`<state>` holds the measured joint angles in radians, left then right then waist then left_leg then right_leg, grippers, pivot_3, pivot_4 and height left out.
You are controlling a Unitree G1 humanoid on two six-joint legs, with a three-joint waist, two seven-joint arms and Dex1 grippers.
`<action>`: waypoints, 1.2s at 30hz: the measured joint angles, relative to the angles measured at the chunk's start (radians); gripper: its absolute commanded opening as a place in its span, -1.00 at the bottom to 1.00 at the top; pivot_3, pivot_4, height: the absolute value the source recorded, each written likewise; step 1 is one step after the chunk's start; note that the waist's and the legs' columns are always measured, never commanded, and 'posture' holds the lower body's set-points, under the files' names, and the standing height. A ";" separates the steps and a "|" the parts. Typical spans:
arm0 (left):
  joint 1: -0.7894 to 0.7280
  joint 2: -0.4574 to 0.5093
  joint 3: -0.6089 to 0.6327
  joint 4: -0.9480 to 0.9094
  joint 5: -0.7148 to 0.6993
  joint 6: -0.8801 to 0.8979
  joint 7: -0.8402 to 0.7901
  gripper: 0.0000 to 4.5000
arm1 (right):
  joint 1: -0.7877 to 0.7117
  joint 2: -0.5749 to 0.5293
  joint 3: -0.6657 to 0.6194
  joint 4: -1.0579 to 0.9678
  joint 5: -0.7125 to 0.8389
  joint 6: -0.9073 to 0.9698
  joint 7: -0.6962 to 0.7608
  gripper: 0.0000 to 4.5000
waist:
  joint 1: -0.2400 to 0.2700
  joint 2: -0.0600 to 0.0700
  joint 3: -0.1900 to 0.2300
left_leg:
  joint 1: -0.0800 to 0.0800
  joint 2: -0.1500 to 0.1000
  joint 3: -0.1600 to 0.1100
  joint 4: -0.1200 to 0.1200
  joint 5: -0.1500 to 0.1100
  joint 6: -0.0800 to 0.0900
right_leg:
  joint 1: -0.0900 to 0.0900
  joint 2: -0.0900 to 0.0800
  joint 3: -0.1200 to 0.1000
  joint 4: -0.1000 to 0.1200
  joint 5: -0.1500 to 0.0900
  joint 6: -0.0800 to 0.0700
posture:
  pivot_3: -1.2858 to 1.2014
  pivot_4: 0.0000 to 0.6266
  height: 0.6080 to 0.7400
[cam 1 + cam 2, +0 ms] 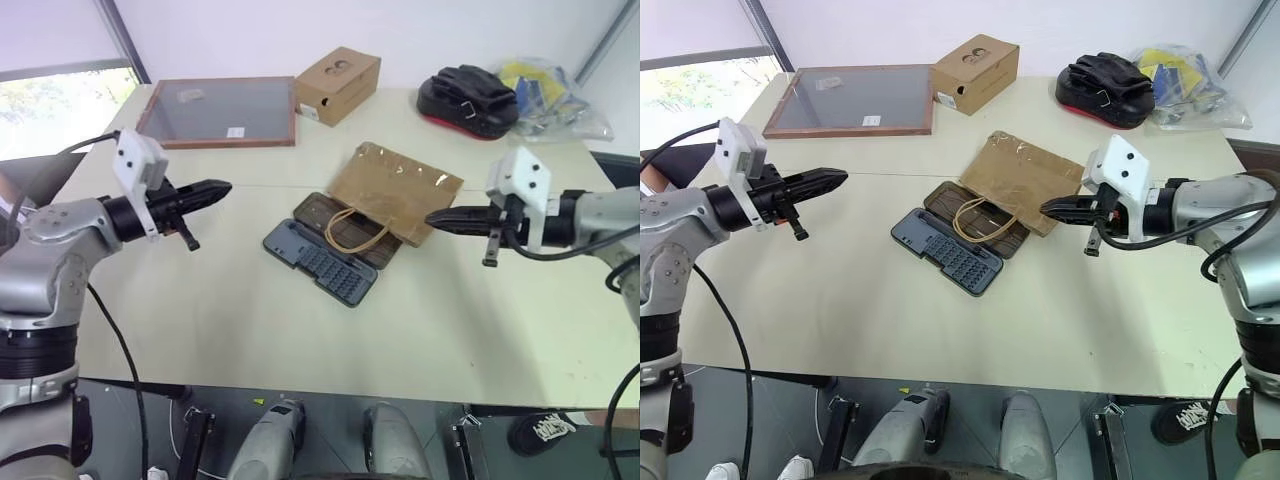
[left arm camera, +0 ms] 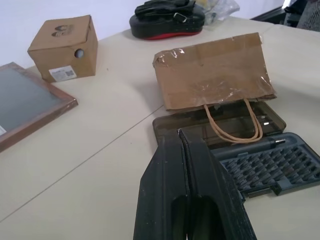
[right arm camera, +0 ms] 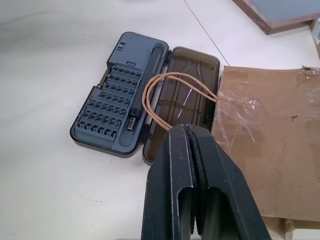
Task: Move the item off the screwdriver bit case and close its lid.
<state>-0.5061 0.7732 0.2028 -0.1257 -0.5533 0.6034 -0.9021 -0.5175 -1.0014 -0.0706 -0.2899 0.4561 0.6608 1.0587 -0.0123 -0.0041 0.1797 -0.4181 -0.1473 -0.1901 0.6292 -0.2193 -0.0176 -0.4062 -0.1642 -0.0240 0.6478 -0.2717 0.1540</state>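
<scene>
Left eye view first: you have the screwdriver bit case open at centre frame, its lid lying flat on the table, and the paper bag resting on the lid's far edge, twine handles looped across it. Your left gripper hovers at mid left, fingers pressed together on nothing; your right gripper sits just beside the bag's right corner, likewise shut and empty. Bare table lies at lower left and lower right; the wood-framed board and cardboard box crowd the upper part.

Left wrist view: the bag looks light, thin and floppy, with crinkly tape on its face, so you should expect it to buckle; I'd judge the twine loops or the bag's near edge the best hold.

Right wrist view: the bag fills the right of the frame, and the loops reach the tray. The lid looks stiff and smooth; you'd best push it by its free long edge once it is cleared.
</scene>
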 measured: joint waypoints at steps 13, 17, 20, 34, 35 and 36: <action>-0.002 -0.017 -0.027 0.007 0.001 -0.005 0.013 -1.00 | 0.000 0.043 -0.013 0.001 0.018 0.032 -0.079 -0.38 | -0.001 0.000 0.000 | 0.000 0.000 0.000 0.000 0.000 0.000 | 0.000 0.000 0.000 0.000 0.000 0.000 | 0.03 -0.52 1.00; -0.001 -0.048 -0.037 0.008 0.019 -0.020 0.026 -1.00 | -0.001 0.090 -0.018 0.023 0.000 0.046 -0.167 0.56 | 0.000 0.000 0.000 | 0.000 0.000 0.000 0.000 0.000 0.000 | 0.000 0.000 0.000 0.000 0.000 0.000 | 0.03 -0.52 1.00; 0.008 -0.082 -0.072 0.007 0.041 -0.035 0.042 -1.00 | -0.002 0.142 -0.018 0.066 -0.029 0.052 -0.258 0.99 | 0.001 0.000 0.000 | 0.000 0.000 0.000 0.000 0.000 0.000 | 0.000 0.000 0.000 0.000 0.000 0.000 | 0.03 -0.52 1.00; 0.013 -0.155 -0.141 0.011 0.103 -0.066 0.084 -1.00 | -0.184 0.479 -0.102 0.402 -0.080 0.077 -0.634 0.99 | -0.003 0.000 0.000 | 0.000 0.001 0.001 0.000 0.003 -0.005 | -0.001 0.001 0.001 0.001 0.001 -0.002 | 0.03 -0.52 1.00; 0.013 -0.155 -0.142 0.011 0.106 -0.068 0.087 -1.00 | -0.184 0.489 -0.099 0.422 -0.082 0.075 -0.638 0.99 | -0.004 0.000 0.000 | 0.000 0.001 0.001 0.000 0.003 -0.005 | -0.001 0.001 0.001 0.001 0.001 -0.002 | 0.03 -0.52 1.00; 0.013 -0.155 -0.142 0.011 0.108 -0.069 0.092 -1.00 | -0.184 0.498 -0.095 0.442 -0.089 0.070 -0.642 0.99 | -0.004 0.000 0.000 | 0.000 0.001 0.001 0.000 0.003 -0.005 | -0.001 0.001 0.001 0.001 0.001 -0.002 | 0.03 -0.52 1.00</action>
<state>-0.4933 0.6178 0.0612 -0.1146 -0.4448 0.5342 -0.8106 -0.7014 -0.5030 -0.1657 0.1519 0.3669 0.7306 0.4171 -0.0162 -0.0041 0.1795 -0.4180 -0.1467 -0.1894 0.6295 -0.2162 -0.0225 -0.4067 -0.1635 -0.0230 0.6486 -0.2706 0.1523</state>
